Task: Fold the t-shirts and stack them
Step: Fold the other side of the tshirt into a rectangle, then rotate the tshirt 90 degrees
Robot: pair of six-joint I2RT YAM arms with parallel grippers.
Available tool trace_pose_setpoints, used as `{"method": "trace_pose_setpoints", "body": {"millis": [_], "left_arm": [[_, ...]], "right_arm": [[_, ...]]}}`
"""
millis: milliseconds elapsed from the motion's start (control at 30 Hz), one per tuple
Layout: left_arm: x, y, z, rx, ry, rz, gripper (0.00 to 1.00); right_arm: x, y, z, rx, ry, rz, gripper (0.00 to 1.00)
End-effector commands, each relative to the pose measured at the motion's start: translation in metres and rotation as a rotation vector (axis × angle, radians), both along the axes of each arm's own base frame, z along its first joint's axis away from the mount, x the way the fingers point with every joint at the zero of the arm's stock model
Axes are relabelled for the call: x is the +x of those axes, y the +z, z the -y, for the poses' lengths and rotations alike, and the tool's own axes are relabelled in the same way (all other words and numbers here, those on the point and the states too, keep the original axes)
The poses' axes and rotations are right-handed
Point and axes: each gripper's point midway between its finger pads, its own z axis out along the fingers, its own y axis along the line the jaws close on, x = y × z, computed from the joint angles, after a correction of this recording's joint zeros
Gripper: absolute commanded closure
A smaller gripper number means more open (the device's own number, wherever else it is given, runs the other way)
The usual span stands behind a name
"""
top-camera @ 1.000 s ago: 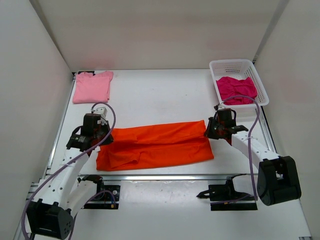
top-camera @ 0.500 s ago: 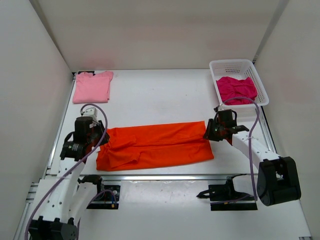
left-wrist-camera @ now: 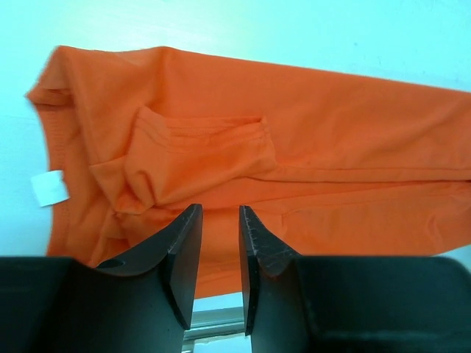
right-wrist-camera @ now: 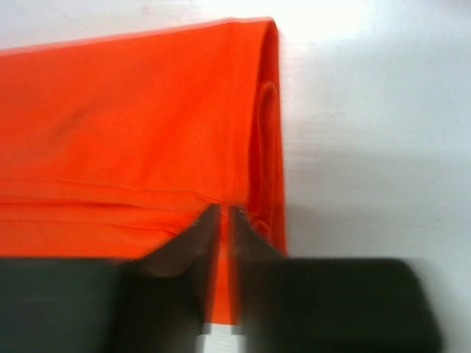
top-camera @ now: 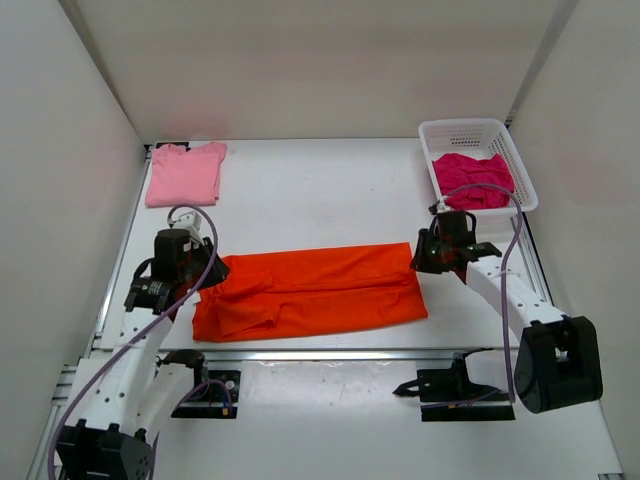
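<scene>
The orange t-shirt [top-camera: 320, 290] lies flat as a long folded band across the near table. One sleeve is tucked over its left end [left-wrist-camera: 199, 140]. My left gripper [top-camera: 208, 274] hovers over that left end, open, with nothing between its fingers [left-wrist-camera: 219, 209]. My right gripper [top-camera: 419, 262] is over the shirt's right folded edge [right-wrist-camera: 268, 110]. Its jaws [right-wrist-camera: 225, 211] are shut, and only the lying cloth shows beneath them. The pink t-shirt [top-camera: 185, 172] lies folded at the far left. The magenta t-shirt [top-camera: 472, 178] sits crumpled in the basket.
The white mesh basket [top-camera: 478, 126] stands at the far right corner of the table. White walls close in the left, back and right sides. A white label [left-wrist-camera: 51, 187] sticks out from the orange shirt's collar end. The table's near edge [top-camera: 320, 352] runs just below the shirt.
The left gripper went from shut to partly open and the right one stayed shut over the orange shirt, which now lies flat. Both grippers lifted slightly.
</scene>
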Motion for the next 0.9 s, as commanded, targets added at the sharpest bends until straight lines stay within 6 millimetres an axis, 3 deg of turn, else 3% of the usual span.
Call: {"method": "trace_pose_setpoints", "body": {"millis": [0,133,267,367,433,600,733,867], "left_arm": [[0.008,-0.009,0.013,-0.018,-0.004,-0.010,0.63],[0.015,-0.028,0.032,0.003,-0.035,-0.080,0.65],[0.014,-0.057,0.046,0.026,-0.062,-0.170,0.65],[0.015,-0.080,0.043,0.098,-0.028,-0.228,0.65],[0.015,-0.091,0.039,0.152,-0.015,-0.263,0.65],[0.019,-0.110,0.038,0.193,-0.019,-0.330,0.67],[0.027,-0.121,0.046,0.200,-0.021,-0.350,0.66],[0.032,-0.142,0.059,0.216,-0.048,-0.414,0.72]], "right_arm": [[0.032,0.036,-0.008,-0.004,0.036,0.138,0.99],[0.052,0.039,-0.027,0.015,0.092,0.116,1.00],[0.065,0.021,-0.040,0.015,0.131,0.065,1.00],[0.066,-0.003,-0.047,0.011,0.158,-0.002,1.00],[0.073,-0.006,-0.053,0.012,0.164,-0.014,1.00],[0.069,-0.037,-0.054,-0.058,0.174,-0.109,1.00],[0.062,-0.048,-0.050,-0.068,0.149,-0.150,1.00],[0.046,-0.055,-0.042,-0.084,0.093,-0.185,1.00]]}}
